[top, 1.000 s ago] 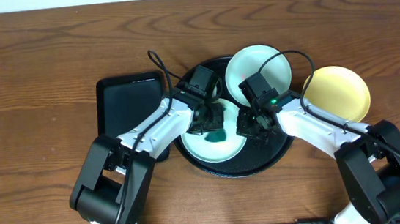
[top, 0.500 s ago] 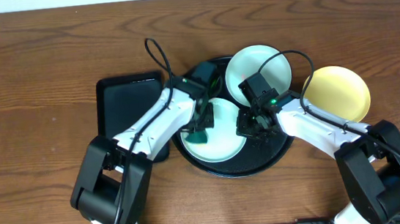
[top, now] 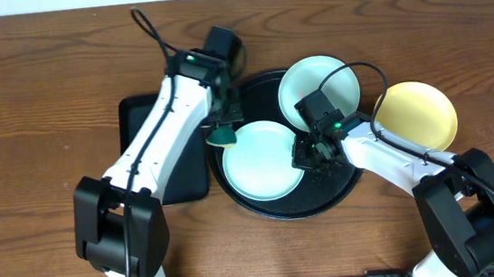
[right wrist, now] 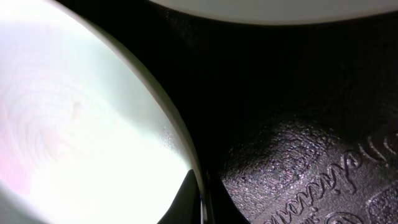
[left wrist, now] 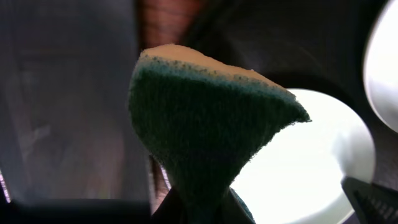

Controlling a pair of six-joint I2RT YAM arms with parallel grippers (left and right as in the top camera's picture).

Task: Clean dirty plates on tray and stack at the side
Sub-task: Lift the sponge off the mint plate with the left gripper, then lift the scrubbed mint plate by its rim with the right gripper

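brown wood-grain tbl (top: 34,95) under round tray (top: 336,193)

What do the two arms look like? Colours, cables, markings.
Left arm and right arm: white link shells, black joints and bases. A black cable loops over each wrist. Small green light on the right wrist; no legible markings.

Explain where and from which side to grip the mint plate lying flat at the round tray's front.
Pinch the mint plate by its raised right rim, coming from the right: it lies flat and shallow, and the right gripper sits there.
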